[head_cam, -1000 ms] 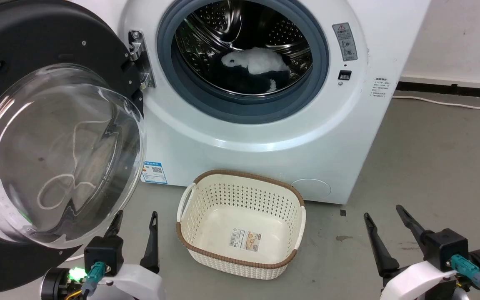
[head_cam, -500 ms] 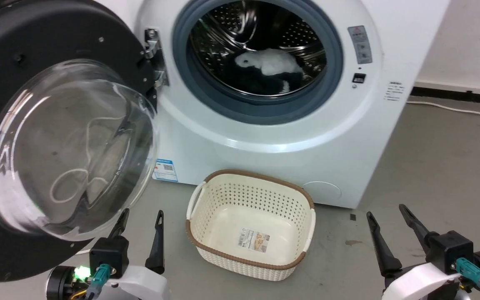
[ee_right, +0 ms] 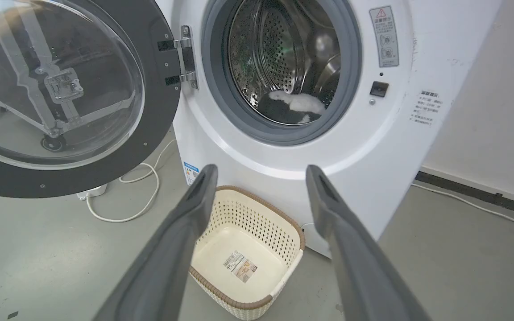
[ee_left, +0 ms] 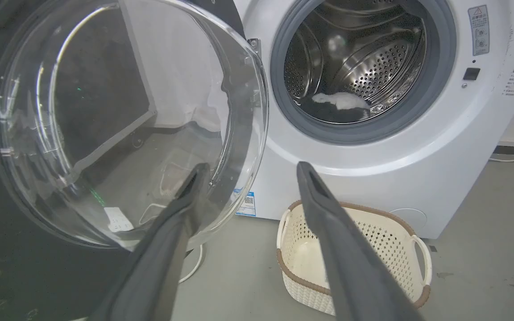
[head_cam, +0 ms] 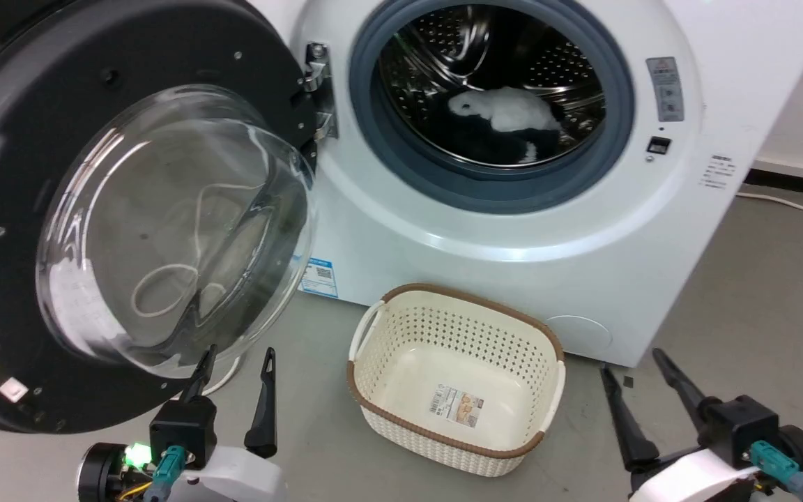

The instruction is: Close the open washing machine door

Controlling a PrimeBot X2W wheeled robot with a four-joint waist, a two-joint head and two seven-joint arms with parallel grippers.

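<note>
The washing machine door [head_cam: 18, 139], black-rimmed with a bulging clear glass bowl, stands swung wide open to the left of the white washing machine [head_cam: 443, 237]. Its hinge sits at the left edge of the grey-ringed drum opening. My left gripper [head_cam: 240, 352] is open, low on the floor side, just below and in front of the door's glass. In the left wrist view the left gripper [ee_left: 252, 166] has one finger over the door [ee_left: 127, 111]. My right gripper [head_cam: 630, 359] is open at the lower right, apart from the machine. In the right wrist view the right gripper [ee_right: 261, 168] faces the washing machine [ee_right: 283, 156].
A cream perforated basket [head_cam: 457, 376] stands on the grey floor in front of the machine, between my grippers. White and dark laundry [head_cam: 506, 118] lies in the drum. A white cable [ee_right: 123, 214] loops on the floor under the door. A wall stands at the right.
The whole head picture has shifted right, so the camera has turned left. The door stands as wide as before, and both grippers stay open but have moved a little.
</note>
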